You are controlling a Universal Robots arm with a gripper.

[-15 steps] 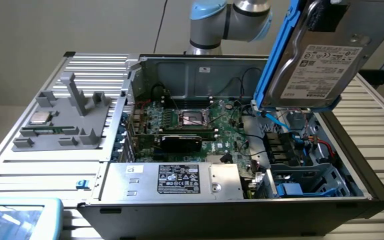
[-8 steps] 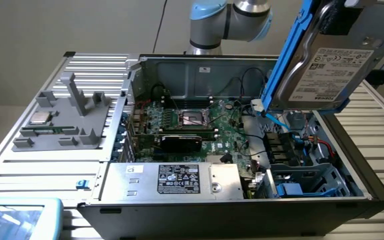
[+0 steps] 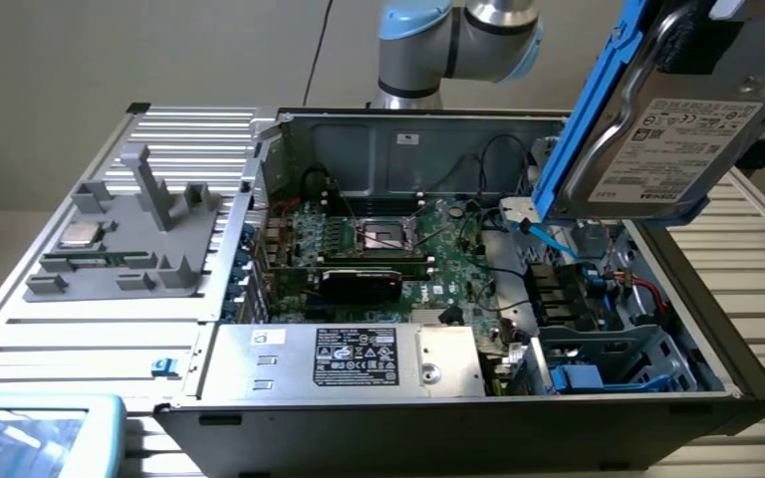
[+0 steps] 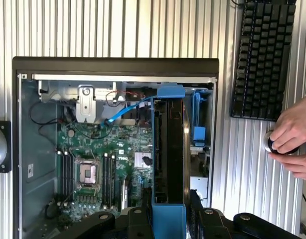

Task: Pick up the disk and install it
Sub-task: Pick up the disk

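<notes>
One gripper (image 4: 168, 213) has its jaws clamped on the disk (image 3: 655, 124), holding it on edge in its blue frame, up in the air over the drive-bay end of the open computer case (image 3: 396, 139); a person's hand (image 4: 292, 134) sits near a keyboard (image 4: 262, 59)

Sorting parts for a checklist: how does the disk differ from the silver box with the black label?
The disk hangs tilted above the open case; the silver box lies flat inside it. The disk has a white label and blue frame; the silver box a black label, no frame. Both are rectangular grey metal.
</notes>
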